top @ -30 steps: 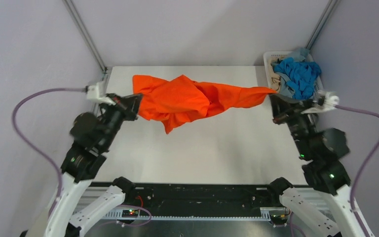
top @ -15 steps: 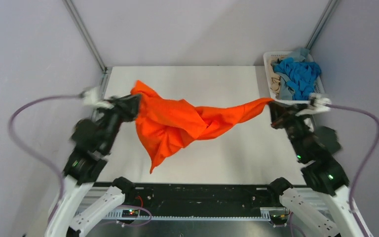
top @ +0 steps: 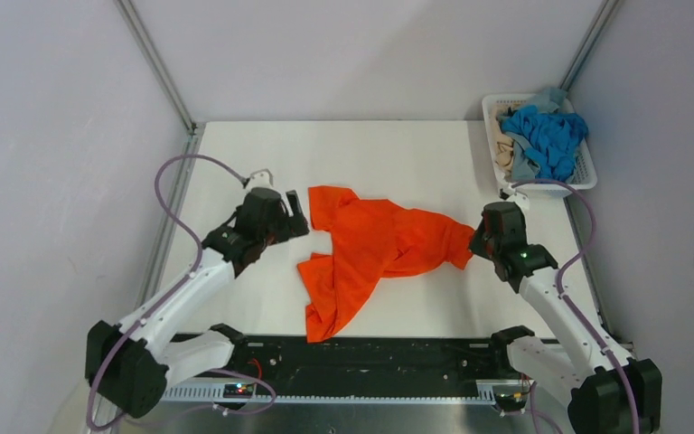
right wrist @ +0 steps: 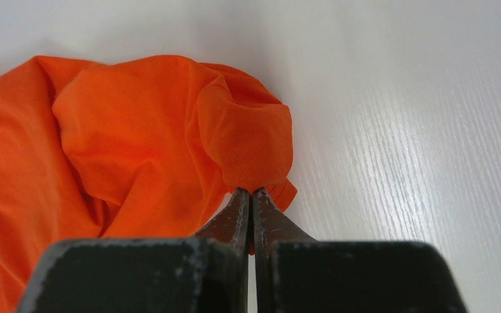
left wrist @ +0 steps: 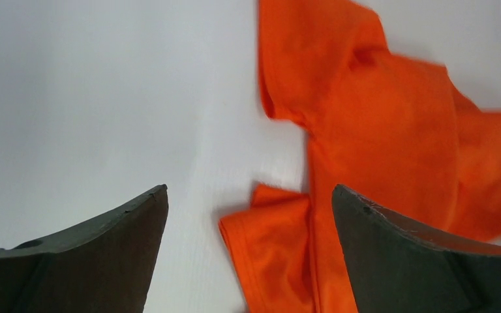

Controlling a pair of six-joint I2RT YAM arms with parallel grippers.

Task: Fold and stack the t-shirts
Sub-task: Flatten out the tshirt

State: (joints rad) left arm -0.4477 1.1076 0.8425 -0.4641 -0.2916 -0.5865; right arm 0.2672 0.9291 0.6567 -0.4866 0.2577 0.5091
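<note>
Dropped since a second ago: bright orange cloth t-shirt (top: 370, 249), earlier stretched in the air between both arms, now crumpled on the white worktop (top: 416, 154), near centre. Left pincer (left wrist: 248, 195): let go, jaws spread wide, empty, just left of the shirt's upper edge. Right pincer (right wrist: 252, 192): pinched tight on a bunched fold at the shirt's right end. Bright blue, grey-blue and beige shirts (top: 547, 136): heaped in white slotted plastic basket (top: 584, 172), far right corner.
</note>
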